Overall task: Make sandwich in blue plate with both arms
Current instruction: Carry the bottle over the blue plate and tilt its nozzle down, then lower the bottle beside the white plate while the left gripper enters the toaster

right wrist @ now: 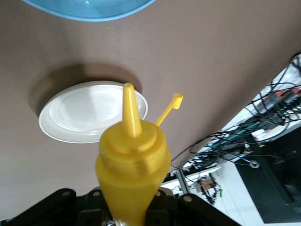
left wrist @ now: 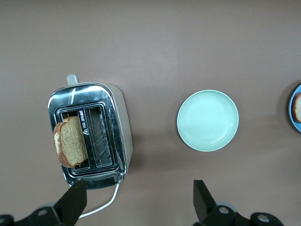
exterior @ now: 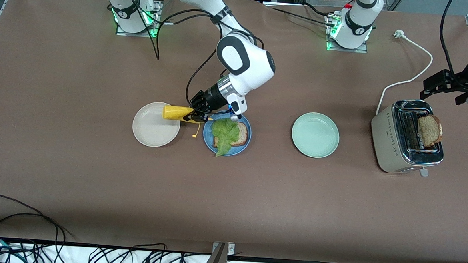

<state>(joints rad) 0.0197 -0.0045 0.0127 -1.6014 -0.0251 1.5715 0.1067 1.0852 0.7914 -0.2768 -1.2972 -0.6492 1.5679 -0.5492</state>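
The blue plate (exterior: 207, 140) holds one toast slice (exterior: 242, 134) with a green lettuce leaf (exterior: 223, 135) on top. My right gripper (exterior: 197, 113) is shut on a yellow squeeze bottle (exterior: 175, 112), held sideways over the gap between the beige plate and the blue plate. In the right wrist view the bottle (right wrist: 133, 160) fills the gripper (right wrist: 129, 207), with the blue plate's rim (right wrist: 89, 9) above it. A second toast slice (exterior: 430, 129) stands in the toaster (exterior: 393, 152). My left gripper (exterior: 440, 84) hangs open and empty over the table by the toaster (left wrist: 120, 127); its fingers (left wrist: 75, 202) show apart.
A beige plate (exterior: 153, 133) sits toward the right arm's end, next to the blue plate. A pale green plate (exterior: 315, 135) sits between the blue plate and the toaster. The toaster's white cord (exterior: 415, 77) runs toward the arm bases. Cables lie along the table's front edge.
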